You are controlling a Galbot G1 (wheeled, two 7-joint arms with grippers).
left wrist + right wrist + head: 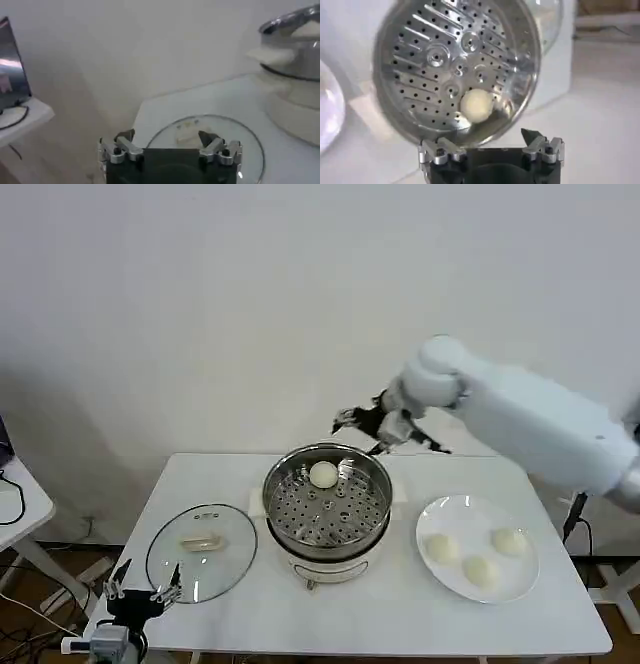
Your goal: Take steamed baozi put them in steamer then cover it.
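Observation:
The steel steamer [300, 514] stands mid-table with one cream-white baozi [323, 474] on the far part of its perforated tray. Three more baozi [441, 547] [480, 570] [509, 541] lie on a white plate [470, 512] to the right. My right gripper [365, 424] hovers above and behind the steamer's far rim, open and empty. In the right wrist view the right gripper [487, 142] looks down on the steamer [435, 55] and that baozi [477, 105]. The glass lid [200, 552] lies flat left of the steamer. My left gripper [140, 592] waits open at the table's front left corner.
The left wrist view shows the left gripper [167, 136] open just short of the lid [210, 150], with the steamer [295, 40] beyond. A side table [20, 504] with a cable stands at far left. Bare white table [400, 614] lies in front of the steamer.

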